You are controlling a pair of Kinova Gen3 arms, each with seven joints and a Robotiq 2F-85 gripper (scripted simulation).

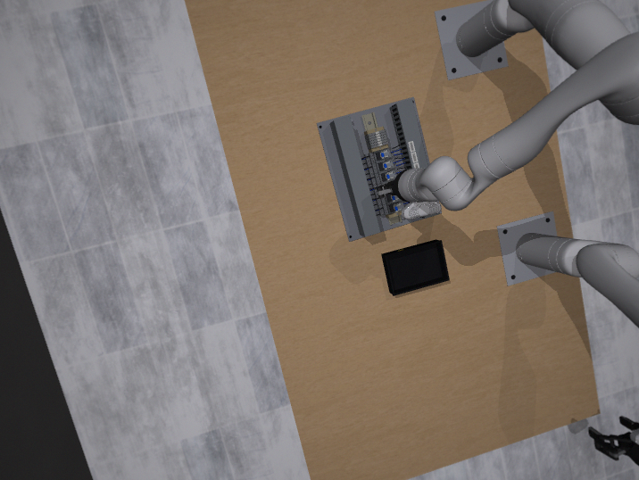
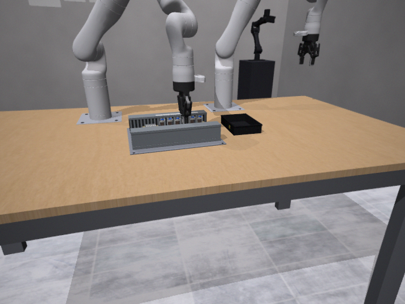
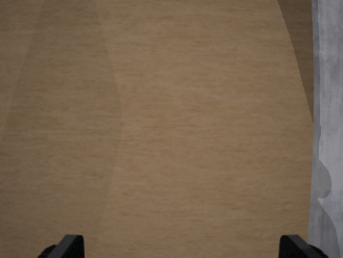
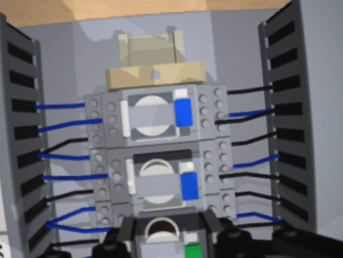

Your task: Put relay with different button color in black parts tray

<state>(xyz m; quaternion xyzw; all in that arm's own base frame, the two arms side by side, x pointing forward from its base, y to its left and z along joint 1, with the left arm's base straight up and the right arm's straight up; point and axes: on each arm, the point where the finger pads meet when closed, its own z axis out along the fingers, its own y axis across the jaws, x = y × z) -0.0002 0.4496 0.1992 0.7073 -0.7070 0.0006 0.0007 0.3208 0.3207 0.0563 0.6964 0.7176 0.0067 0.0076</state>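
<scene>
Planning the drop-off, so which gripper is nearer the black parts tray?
Right. The right gripper is down at the relay panel beside the black parts tray; the left gripper hangs high, well away.
</scene>
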